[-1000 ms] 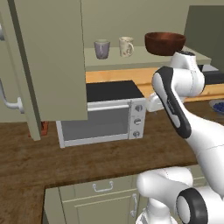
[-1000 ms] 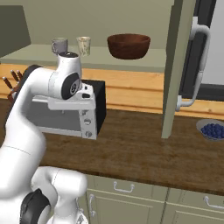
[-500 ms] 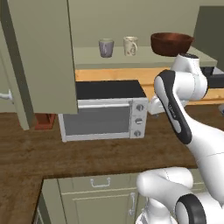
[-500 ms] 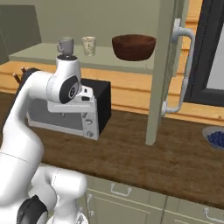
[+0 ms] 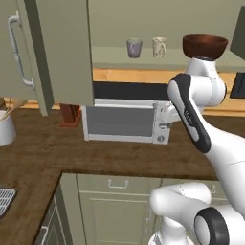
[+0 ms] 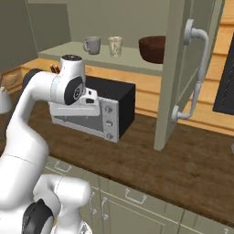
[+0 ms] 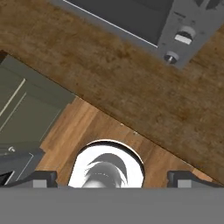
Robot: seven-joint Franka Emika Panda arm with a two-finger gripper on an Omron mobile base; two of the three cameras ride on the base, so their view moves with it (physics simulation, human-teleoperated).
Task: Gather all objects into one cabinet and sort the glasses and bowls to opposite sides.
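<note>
Working left to right in the left base view, an open cabinet door [image 5: 57, 52] with its curved silver handle hangs at the left, with a white crock [image 5: 5, 128] below it on the wooden counter [image 5: 119, 153]. Next comes the microwave [image 5: 125, 117] standing on that counter, and above it runs the flat shelf of the cabinet [image 5: 143, 58], which carries 3 of the task's things in a row: the grey mug [image 5: 134, 48], just beside it the cream patterned mug [image 5: 160, 47], and further right, apart from the 2 mugs, the dark brown bowl [image 5: 205, 46]. In the right base view the same order holds, grey mug [image 6: 92, 45], cream mug [image 6: 115, 45], bowl [image 6: 153, 49], with the other open door [image 6: 189, 68] at the right partly covering the bowl's edge. My arm is folded in front of the microwave, my hand pointing down. In the hand view my gripper [image 7: 112, 179] has its jaws spread wide with nothing between them, over the counter edge and the floor below, the microwave's knobs [image 7: 183, 35] at the top.
</note>
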